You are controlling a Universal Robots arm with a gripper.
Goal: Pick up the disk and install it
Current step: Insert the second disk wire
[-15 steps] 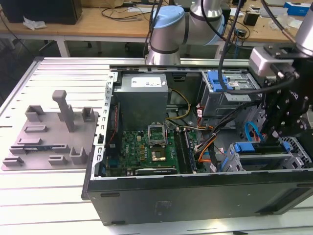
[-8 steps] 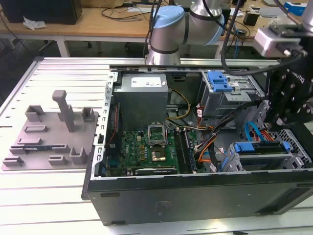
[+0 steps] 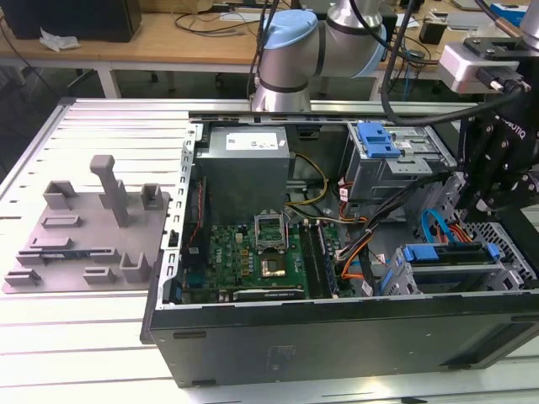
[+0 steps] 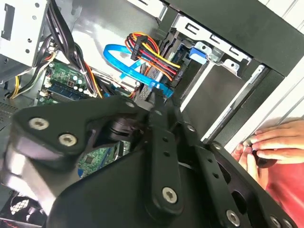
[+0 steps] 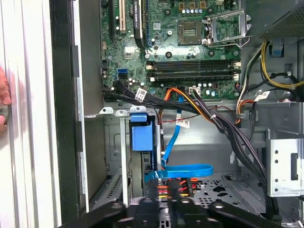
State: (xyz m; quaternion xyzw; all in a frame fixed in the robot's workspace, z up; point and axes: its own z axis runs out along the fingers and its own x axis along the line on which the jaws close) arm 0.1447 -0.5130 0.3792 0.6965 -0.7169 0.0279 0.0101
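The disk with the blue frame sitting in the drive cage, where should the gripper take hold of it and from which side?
Probably the disk's blue frame edge, from above through the case's open side. It stands on edge between the drive cage's metal walls, leaving that edge exposed; set the jaws across its thin width, clear of the blue cable.

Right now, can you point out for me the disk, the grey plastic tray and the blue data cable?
disk [image 3: 446,254]: exterior view, blue frame edge, seated in the drive cage.
grey plastic tray [image 3: 84,240]: exterior view, flat base among the posts.
blue data cable [image 5: 190,169]: first wrist view, flat loop above the gripper.
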